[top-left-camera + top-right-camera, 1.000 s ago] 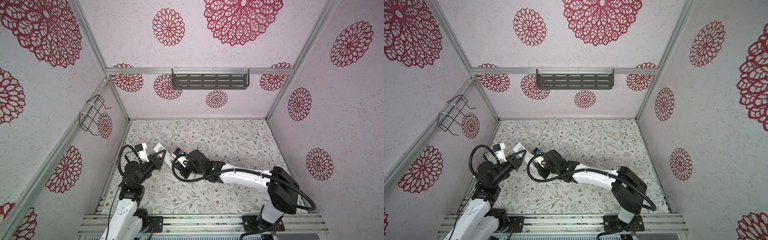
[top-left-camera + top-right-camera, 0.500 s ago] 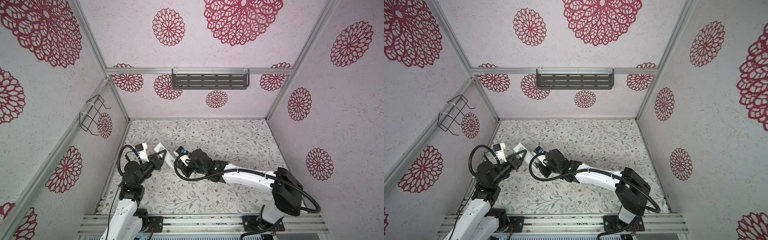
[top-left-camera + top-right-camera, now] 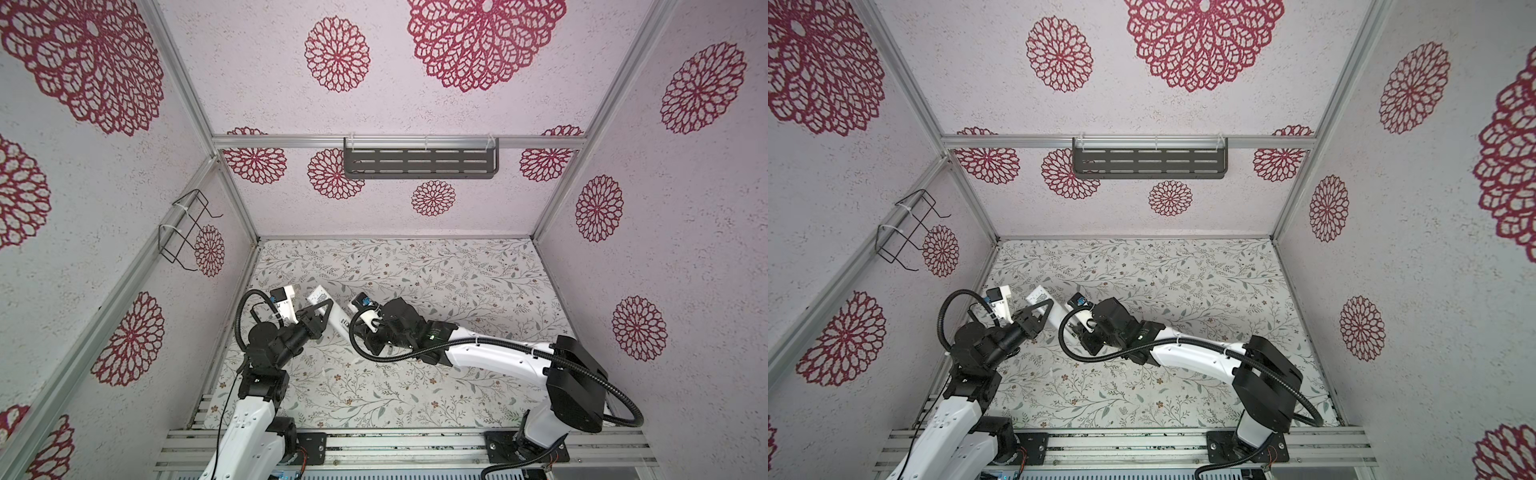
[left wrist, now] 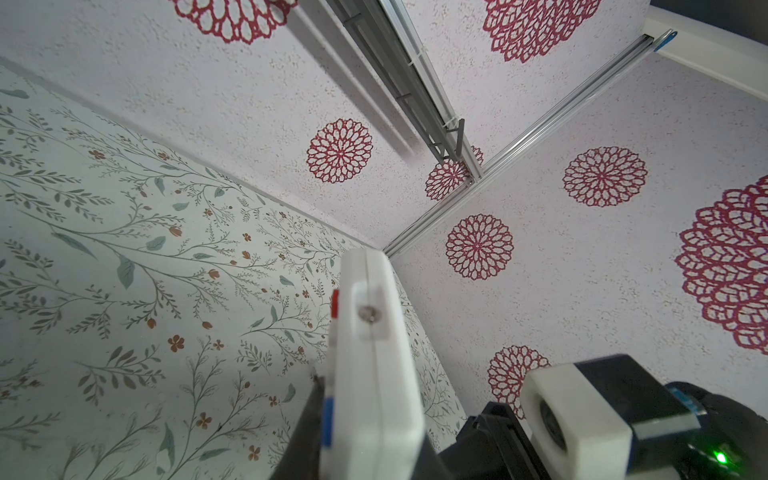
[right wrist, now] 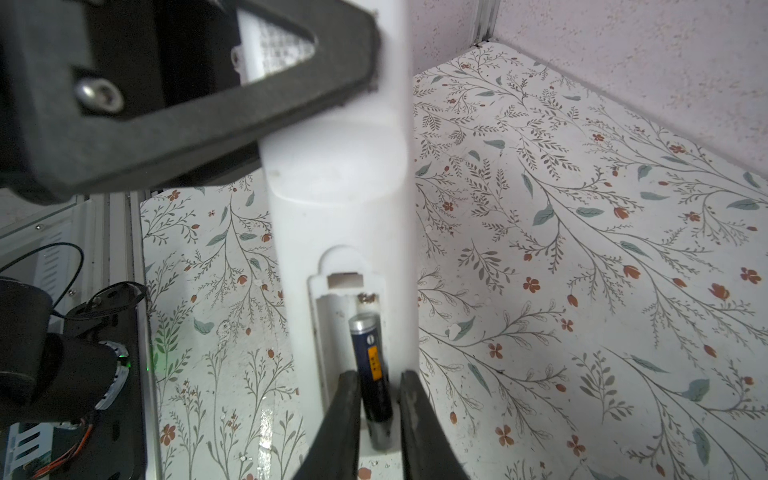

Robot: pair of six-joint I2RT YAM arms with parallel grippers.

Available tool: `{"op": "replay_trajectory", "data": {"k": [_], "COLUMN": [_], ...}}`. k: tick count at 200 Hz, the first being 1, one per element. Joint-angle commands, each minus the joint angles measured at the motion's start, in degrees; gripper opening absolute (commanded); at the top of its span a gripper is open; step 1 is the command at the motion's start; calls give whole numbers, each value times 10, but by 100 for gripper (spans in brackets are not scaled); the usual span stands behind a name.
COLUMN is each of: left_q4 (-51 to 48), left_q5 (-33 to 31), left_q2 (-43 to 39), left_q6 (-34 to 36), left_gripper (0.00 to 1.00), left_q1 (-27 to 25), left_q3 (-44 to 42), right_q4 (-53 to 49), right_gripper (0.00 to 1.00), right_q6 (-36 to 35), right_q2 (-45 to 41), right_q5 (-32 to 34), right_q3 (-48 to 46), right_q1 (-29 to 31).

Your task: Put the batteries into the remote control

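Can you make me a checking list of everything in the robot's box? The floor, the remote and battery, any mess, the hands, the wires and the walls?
Surface: flowery leaf-print table top, flat.
Job's things: slim white plastic remote control held up off the table, compartment open; one dark cylinder battery with an orange label in that compartment; second battery not seen.
Clutter: a few tiny white specks.
Hands: left hand shut on the remote; right hand with a finger close on each side of the battery, grip unclear.
Cables: black ribbed hoses looped along both arms.
Surroundings: red-flower walls, dark slotted shelf, black wire rack.
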Motion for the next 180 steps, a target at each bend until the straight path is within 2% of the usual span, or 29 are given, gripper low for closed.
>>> {"op": "replay_trajectory", "data": {"k": [1, 113, 153, 180], "left_q4": [66, 103, 112, 122], "left_q5": [58, 70, 76, 85], "left_q2": [-4, -1, 3, 7], "left_q6": [-41, -69, -83, -95], "left_gripper": [13, 14, 14, 14], "left_q1": [-1, 16, 19, 26], "left_q3": [7, -4, -6, -6], "right_q4": [-16, -23, -37, -42], "right_gripper": [18, 23, 22, 17], "right_q6": [4, 2, -7, -13], "right_q2": [-8, 0, 8, 12], "right_q5": [14, 22, 32, 41], "right_q3": [-13, -14, -1, 5], "right_q1": [-7, 2, 9, 14]}}
